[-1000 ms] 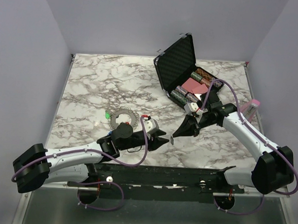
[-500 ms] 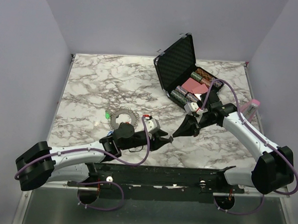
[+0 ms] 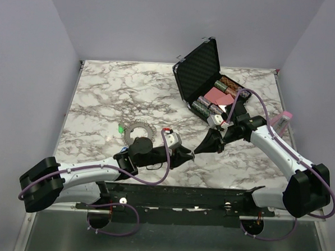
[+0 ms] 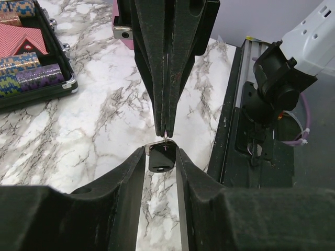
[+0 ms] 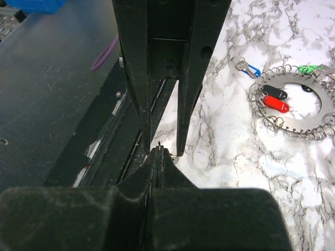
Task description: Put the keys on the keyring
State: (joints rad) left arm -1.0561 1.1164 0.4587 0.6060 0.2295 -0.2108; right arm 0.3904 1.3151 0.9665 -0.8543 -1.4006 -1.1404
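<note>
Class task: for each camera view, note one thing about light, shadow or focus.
Top view: soft, even light, with no hard shadows on the table. Left wrist view: the left fingers are a dark blur, while the black key between them is sharper. Right wrist view: the right fingers are blurred and unlit, while the red key is crisp.

This is a robot lab booth: plain lilac walls (image 3: pixel 161 24) close three sides of my marble-pattern table (image 3: pixel 101 94), and a black rail (image 3: pixel 180 195) at its near edge carries my arms (image 3: pixel 89 173).

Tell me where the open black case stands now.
In the top view, the open black case stands at the back right of the table, just beyond the right arm.
</note>
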